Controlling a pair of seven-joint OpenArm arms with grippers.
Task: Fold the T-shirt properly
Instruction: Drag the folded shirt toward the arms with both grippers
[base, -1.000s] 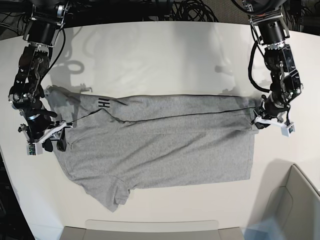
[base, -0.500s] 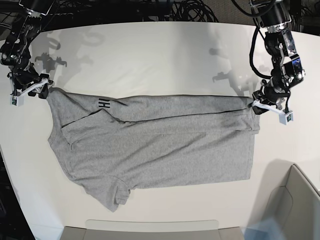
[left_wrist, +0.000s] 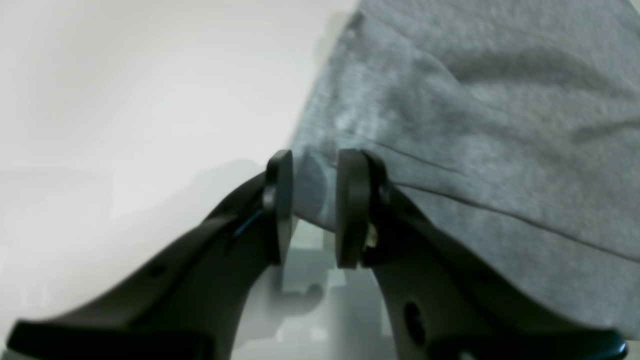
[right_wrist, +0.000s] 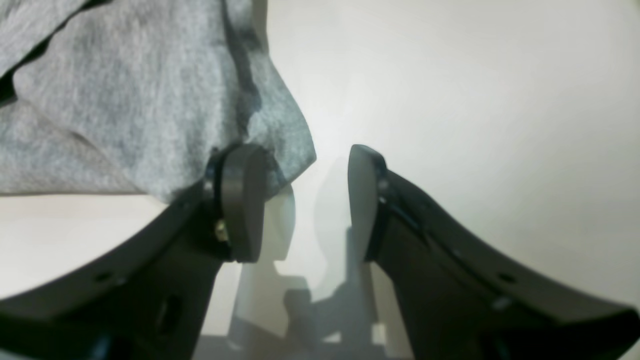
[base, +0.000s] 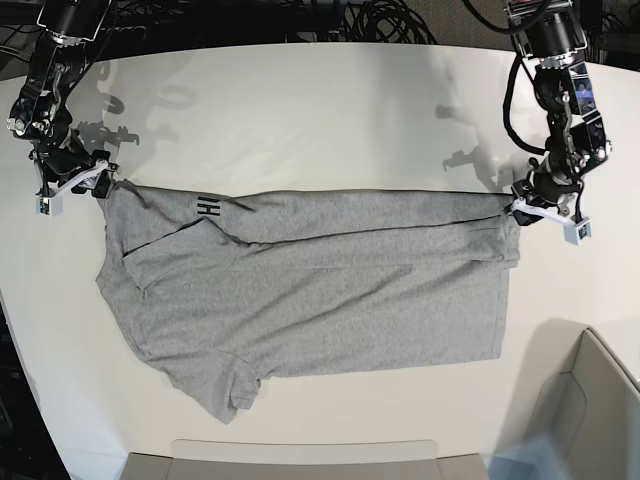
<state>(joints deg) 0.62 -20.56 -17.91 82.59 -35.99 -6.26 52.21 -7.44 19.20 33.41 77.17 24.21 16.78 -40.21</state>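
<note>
A heather-grey T-shirt lies spread and partly folded on the white desk. The left gripper stands at the shirt's edge with part-open jaws, while the right gripper stands at the opposite corner, jaws apart, fabric behind one finger.

Soft heathered grey knit on the T-shirt, matt black plastic gripper fingers, smooth, faintly glossy white table.
</note>
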